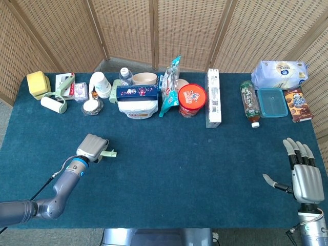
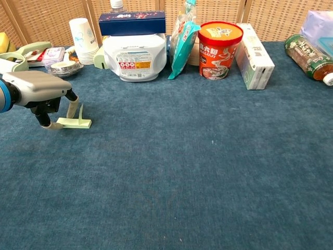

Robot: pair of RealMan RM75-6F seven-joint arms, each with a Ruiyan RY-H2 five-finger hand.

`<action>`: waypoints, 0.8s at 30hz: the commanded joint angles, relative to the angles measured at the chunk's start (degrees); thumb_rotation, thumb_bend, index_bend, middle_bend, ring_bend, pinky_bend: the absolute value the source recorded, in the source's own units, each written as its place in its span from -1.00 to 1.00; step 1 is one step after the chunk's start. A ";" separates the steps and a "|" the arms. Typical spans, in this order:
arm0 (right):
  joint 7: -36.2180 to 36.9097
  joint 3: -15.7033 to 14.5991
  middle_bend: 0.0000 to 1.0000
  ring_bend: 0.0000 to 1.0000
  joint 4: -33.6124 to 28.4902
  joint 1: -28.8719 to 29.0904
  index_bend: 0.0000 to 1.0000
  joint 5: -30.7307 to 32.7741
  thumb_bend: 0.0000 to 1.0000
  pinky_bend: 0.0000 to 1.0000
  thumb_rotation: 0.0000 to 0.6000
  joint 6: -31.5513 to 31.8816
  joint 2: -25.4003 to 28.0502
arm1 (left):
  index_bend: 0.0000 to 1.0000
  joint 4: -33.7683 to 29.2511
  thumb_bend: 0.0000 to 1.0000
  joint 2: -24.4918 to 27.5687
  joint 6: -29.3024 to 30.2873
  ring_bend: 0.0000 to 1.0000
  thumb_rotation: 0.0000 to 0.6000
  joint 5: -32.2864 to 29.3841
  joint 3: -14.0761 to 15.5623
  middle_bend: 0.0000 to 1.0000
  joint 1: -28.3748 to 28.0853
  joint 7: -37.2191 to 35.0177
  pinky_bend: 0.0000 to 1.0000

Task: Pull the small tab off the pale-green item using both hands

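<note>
The pale-green item is a small flat strip lying on the blue cloth, with a thin tab standing up from it. My left hand arches over its left end. A fingertip and the thumb come down around that end and hold it between them. In the head view the same item pokes out to the right of my left hand. My right hand lies far off at the table's right front corner, fingers spread and empty. The chest view does not show it.
A row of goods lines the back: a paper cup stack, a white tub with a blue box on top, a red noodle cup, a white carton, a bottle. A lint roller lies back left.
</note>
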 commanded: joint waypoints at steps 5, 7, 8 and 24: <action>0.30 0.02 -0.84 -1.00 0.06 -0.08 -1.00 -0.08 -0.67 -1.00 0.43 0.01 0.01 | -0.12 -0.15 -0.40 -0.17 0.57 1.00 1.00 0.21 0.24 1.00 0.01 0.25 1.00; 0.29 0.05 -0.84 -1.00 0.05 -0.12 -1.00 -0.11 -0.67 -1.00 0.43 0.07 0.06 | -0.12 -0.26 -0.40 -0.06 0.69 1.00 1.00 0.26 0.25 1.00 0.02 0.23 1.00; 0.38 0.06 -0.84 -1.00 0.01 -0.16 -1.00 -0.14 -0.67 -1.00 0.43 0.12 0.10 | -0.12 -0.34 -0.40 -0.01 0.76 1.00 1.00 0.31 0.27 1.00 0.02 0.24 1.00; 1.58 0.07 -0.82 -1.00 0.16 -0.80 -1.00 -0.60 -0.67 -1.00 0.43 0.97 0.19 | -0.02 0.07 -0.39 -1.21 1.97 1.00 1.00 0.46 0.27 1.00 -0.33 1.59 1.00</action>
